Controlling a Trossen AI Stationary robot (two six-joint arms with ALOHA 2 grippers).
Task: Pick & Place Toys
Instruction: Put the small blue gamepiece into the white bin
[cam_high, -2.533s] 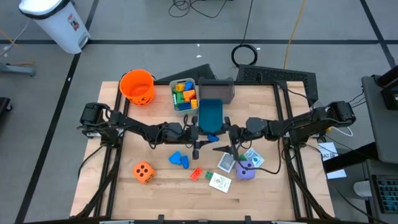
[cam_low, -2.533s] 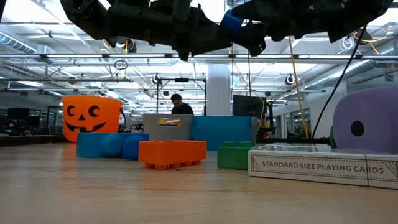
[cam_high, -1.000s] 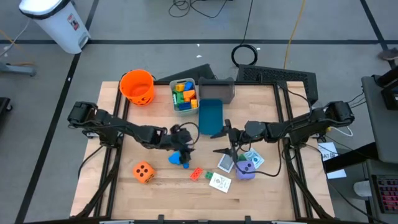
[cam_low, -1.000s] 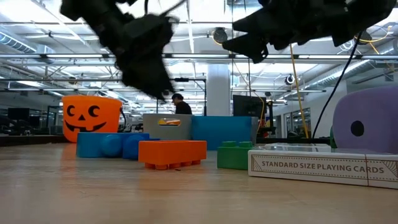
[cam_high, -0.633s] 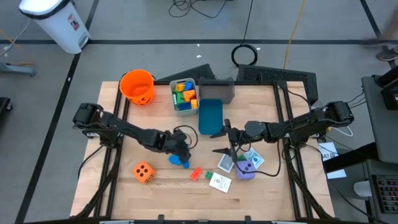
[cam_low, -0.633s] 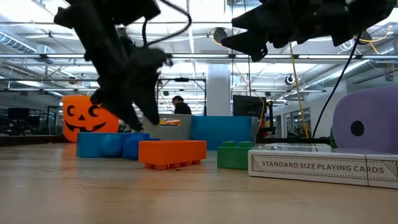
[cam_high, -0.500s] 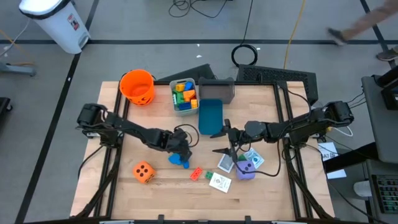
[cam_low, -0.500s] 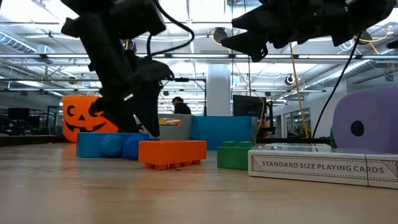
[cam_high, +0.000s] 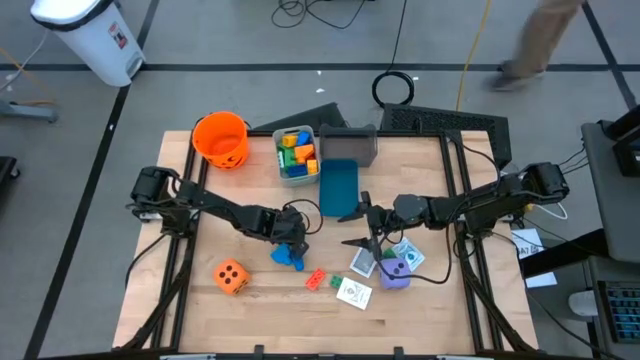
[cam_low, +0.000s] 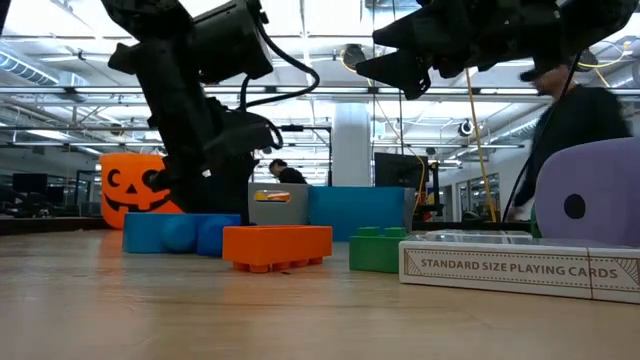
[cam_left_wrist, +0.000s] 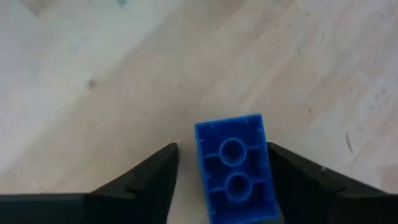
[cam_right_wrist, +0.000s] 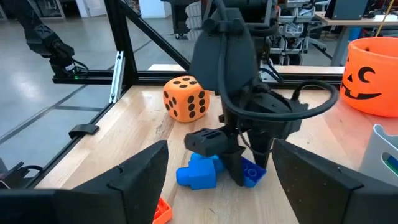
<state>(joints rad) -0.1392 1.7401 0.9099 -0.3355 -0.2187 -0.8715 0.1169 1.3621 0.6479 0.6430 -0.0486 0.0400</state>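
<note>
L gripper (cam_high: 293, 252) is down at the wooden table (cam_high: 180, 300) near its middle, fingers narrowly apart w/ a small blue plastic two-stud block (cam_left_wrist: 235, 168) sitting between them; in the L wrist view a thin gap shows on the left side of the block only, so no firm grip yet. A second, rounder blue plastic piece (cam_right_wrist: 198, 172) lies just beside the claw on the table. Orange foam die w/ dark dots (cam_high: 231, 275) sits near the claw, toward the front table edge on the L arm's side. Small red-orange flat plastic block (cam_high: 315, 277) and green one (cam_high: 334, 283) lie just past the claw toward the R arm. R gripper (cam_high: 352, 226) hovers above the table w/ fingers spread wide, holding nothing; purple die (cam_high: 396, 274) and flat square picture cards (cam_high: 354, 292) lie near it, on its front-edge side. Grey bin of multicoloured blocks (cam_high: 295, 152), blue bin (cam_high: 339, 187) and orange pumpkin-face bucket (cam_high: 220, 139) stand beyond both claws at the far edge
</note>
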